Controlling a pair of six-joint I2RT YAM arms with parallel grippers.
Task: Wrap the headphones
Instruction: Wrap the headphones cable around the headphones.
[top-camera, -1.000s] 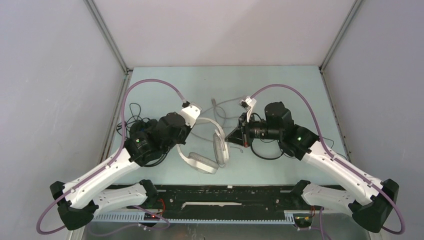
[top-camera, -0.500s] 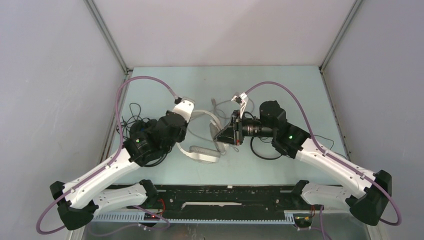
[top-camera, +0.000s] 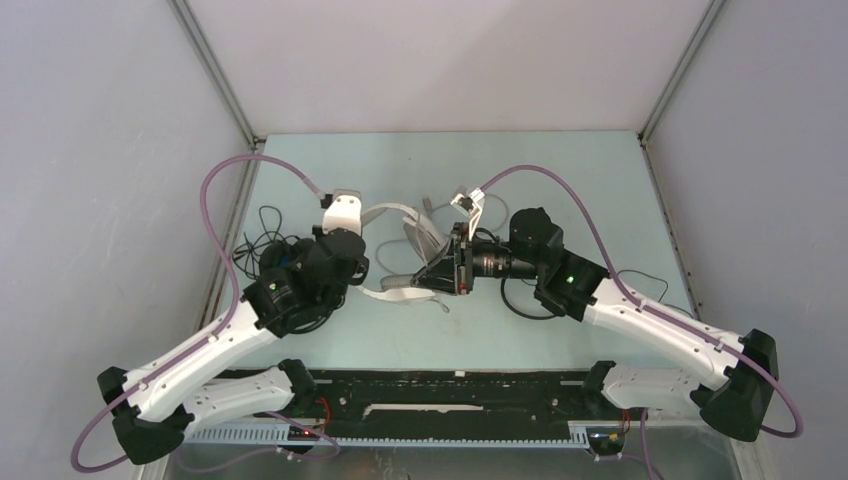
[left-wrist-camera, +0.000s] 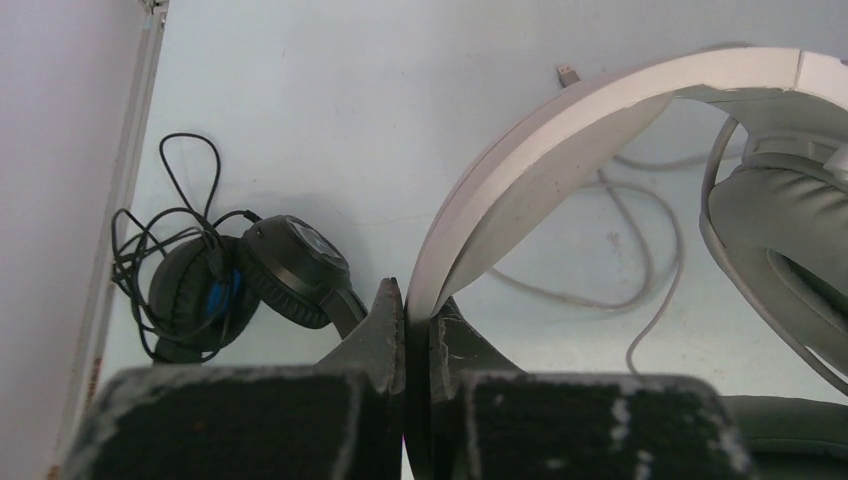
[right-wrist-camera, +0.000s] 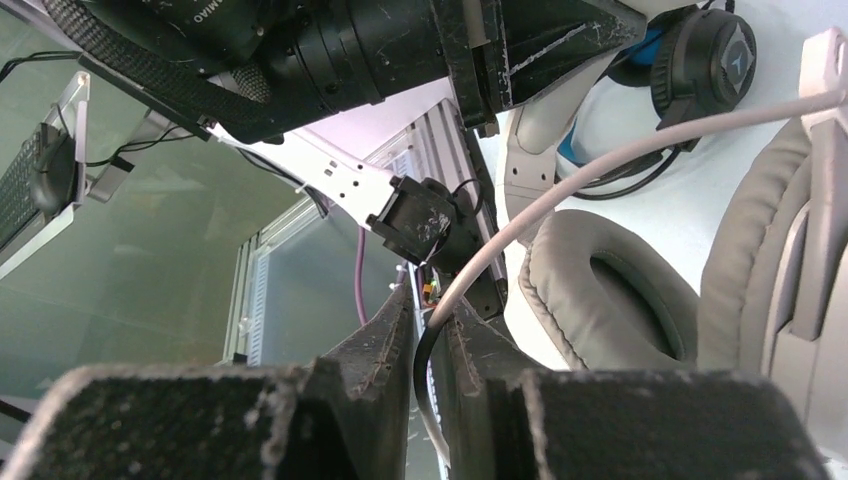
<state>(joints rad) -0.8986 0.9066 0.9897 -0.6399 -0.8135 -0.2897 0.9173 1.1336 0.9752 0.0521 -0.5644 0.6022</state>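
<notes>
The white-grey headphones (top-camera: 405, 222) are held up off the table between my two arms. My left gripper (left-wrist-camera: 418, 305) is shut on the middle of their white headband (left-wrist-camera: 560, 140), and a grey ear pad (left-wrist-camera: 790, 240) hangs at the right. My right gripper (right-wrist-camera: 428, 305) sits close beside the ear pads (right-wrist-camera: 610, 290). Its jaws stand slightly apart, with the grey cable (right-wrist-camera: 600, 165) running loosely between them and a gap on one side. The black headphones with blue lining (left-wrist-camera: 250, 275) lie at the left wall, their cord bundled.
Loose grey cable (left-wrist-camera: 640, 290) loops on the table behind the headband. A thin black cord (top-camera: 520, 300) lies under my right arm. The left arm's body (right-wrist-camera: 300, 40) fills the top of the right wrist view. Side walls stand close on both sides.
My left gripper has swung the white headphones up and toward the back. The right gripper has moved left to follow them, and its jaws have parted a little around the grey cable.
</notes>
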